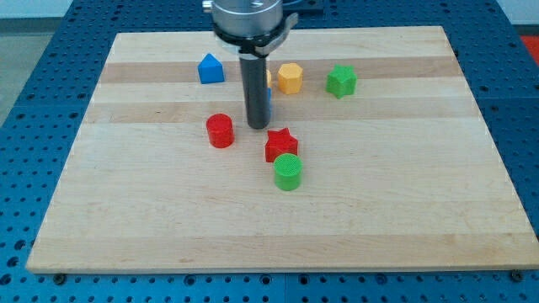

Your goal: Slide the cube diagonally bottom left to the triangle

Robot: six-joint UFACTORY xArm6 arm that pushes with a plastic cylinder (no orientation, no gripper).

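Observation:
My dark rod comes down from the view's top centre, and my tip [257, 126] rests on the board. A blue block [269, 101], probably the cube, shows only as a sliver at the rod's right side; the rod hides most of it. A blue triangle-like block [210, 69] sits up and to the left of my tip, near the board's top edge. A red cylinder [220, 130] lies just left of my tip. A red star [280, 145] lies just below right of it.
A green cylinder [287, 172] touches the red star from below. A yellow hexagon [290, 78] and a green star [341, 81] sit at the upper right. A yellow sliver [268, 77] shows behind the rod. The wooden board [421, 210] lies on a blue perforated table.

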